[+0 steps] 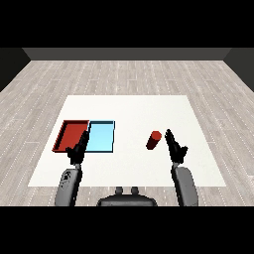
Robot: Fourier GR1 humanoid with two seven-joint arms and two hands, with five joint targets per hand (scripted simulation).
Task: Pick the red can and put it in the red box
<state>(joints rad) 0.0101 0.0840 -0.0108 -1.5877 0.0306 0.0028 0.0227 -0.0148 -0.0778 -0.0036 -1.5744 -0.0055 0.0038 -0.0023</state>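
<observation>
The red can (154, 140) stands slightly tilted on the white table, right of centre. My right hand (174, 146) is just to its right with fingers straight, a small gap between hand and can. The red tray (71, 136) lies at the left of the table. My left hand (78, 149) hovers over the near edge where the two trays meet, fingers straight and holding nothing.
A light blue tray (101, 136) lies right beside the red tray, between it and the can. The white table (129, 106) stretches beyond the trays, with grey wooden floor all around.
</observation>
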